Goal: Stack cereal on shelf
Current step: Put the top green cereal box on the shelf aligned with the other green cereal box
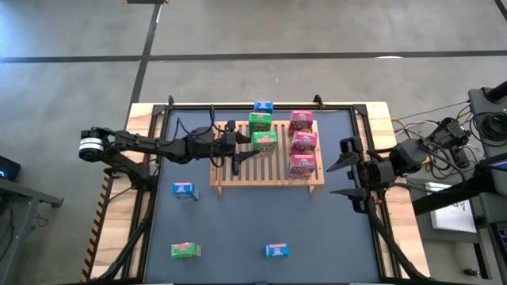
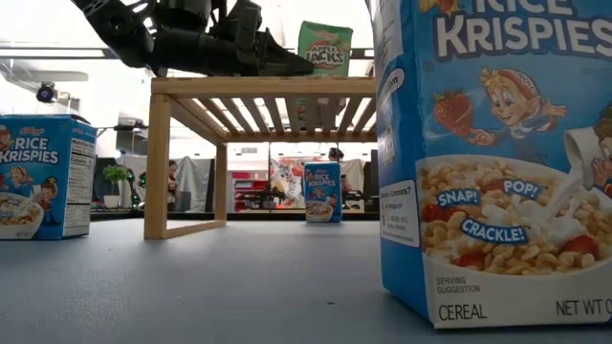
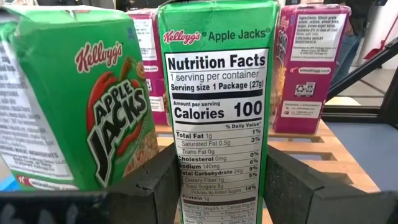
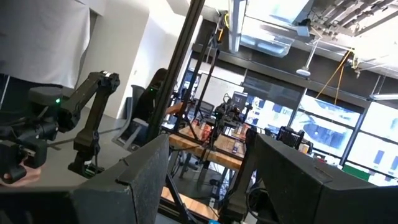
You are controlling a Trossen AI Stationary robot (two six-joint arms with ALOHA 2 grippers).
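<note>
The shelf (image 1: 230, 176) is a light wooden slatted rack standing mid-table on legs (image 2: 158, 162). On the table just beyond it stands a blue cereal box (image 1: 263, 107), and on the rack a green one (image 1: 260, 123) and three pink ones (image 1: 303, 142). My left gripper (image 1: 250, 142) reaches in over the rack from the table's left and is shut on a second green Apple Jacks box (image 3: 214, 93), just near of the first (image 3: 81, 106). My right gripper (image 1: 348, 168) hangs open at the table's right edge, raised, with nothing between its fingers (image 4: 140, 180). My left gripper pinches the green box's lower half (image 3: 214, 186) between its two fingers (image 3: 155, 183), one on each broad face. They come level from the table's left. The box is upright, its nutrition side facing the wrist. Whether its bottom rests on the slats, I cannot tell.
Loose boxes stand on the dark tabletop near of the rack: a blue one (image 1: 183, 189) at the left, a green one (image 1: 184, 250) and a blue one (image 1: 277, 251) near the front edge. A black frame (image 1: 238, 106) rims the table.
</note>
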